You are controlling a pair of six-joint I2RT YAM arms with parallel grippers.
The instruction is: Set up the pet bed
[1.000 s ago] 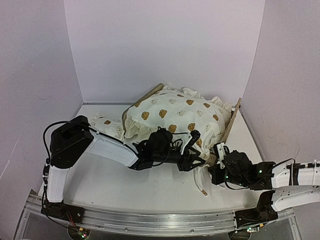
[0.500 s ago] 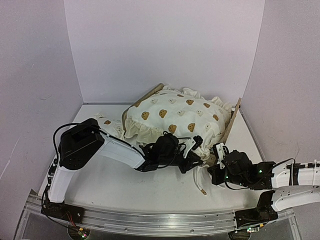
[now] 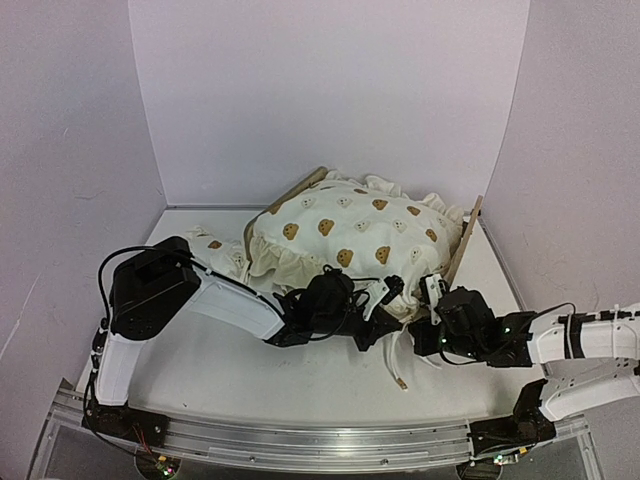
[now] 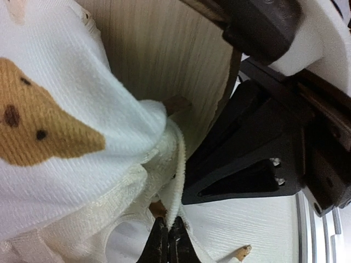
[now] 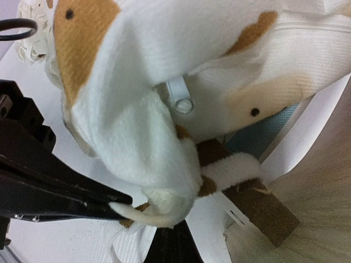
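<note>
Three pale lilac walls around white tabletop

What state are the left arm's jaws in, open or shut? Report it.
Shut. Their black fingertips meet, pinching a cream ribbed fabric strip.

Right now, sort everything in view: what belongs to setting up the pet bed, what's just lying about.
In the job: pet bed; bear-print cushion on it; cushion tie in left claw.
Lying about: small bear-print pillow, left of the bed.
</note>
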